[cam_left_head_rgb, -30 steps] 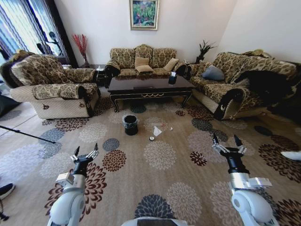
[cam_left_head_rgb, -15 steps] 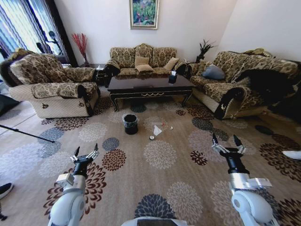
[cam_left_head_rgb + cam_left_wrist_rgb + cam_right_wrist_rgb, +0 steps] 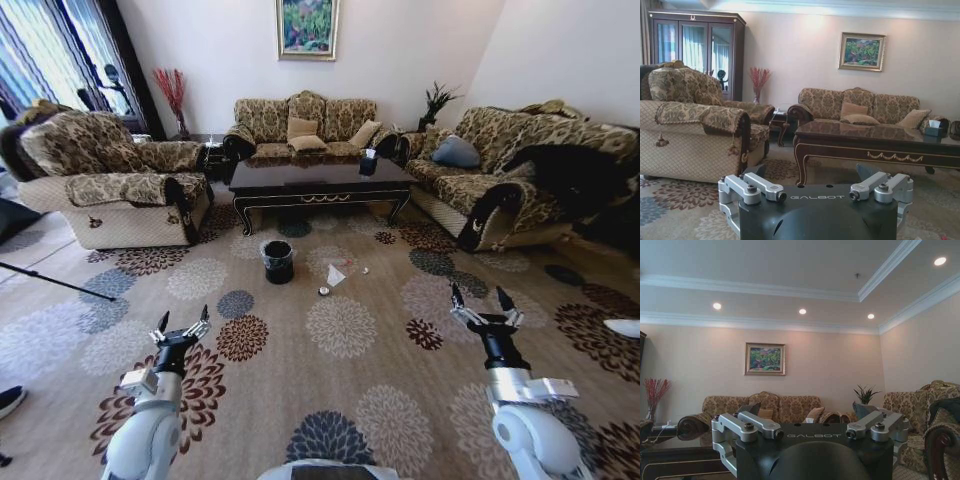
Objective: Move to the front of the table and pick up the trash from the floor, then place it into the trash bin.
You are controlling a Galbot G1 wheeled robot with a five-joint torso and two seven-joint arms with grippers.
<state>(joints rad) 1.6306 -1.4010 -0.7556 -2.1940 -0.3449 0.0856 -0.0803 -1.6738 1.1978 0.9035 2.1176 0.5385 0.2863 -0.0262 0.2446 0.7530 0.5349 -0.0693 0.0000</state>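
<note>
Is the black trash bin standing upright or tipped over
Upright: the trash bin stands on the carpet with its bag-lined open mouth facing up, before the table.

Setting: a home living room, which you can confirm from the matching set of patterned gold-brown sofas (image 3: 305, 128) ringing a dark wooden coffee table (image 3: 318, 185) at upper centre of the head view. Also on record for you: a floral carpet (image 3: 340, 330) across the whole floor, a framed landscape painting (image 3: 307, 29) at top centre, curtained windows (image 3: 40, 50) upper left. Further items: a glass-fronted cabinet (image 3: 695, 50), a vase of red stems (image 3: 175, 100), a potted plant (image 3: 437, 103), recessed ceiling lights (image 3: 802, 311).
</note>
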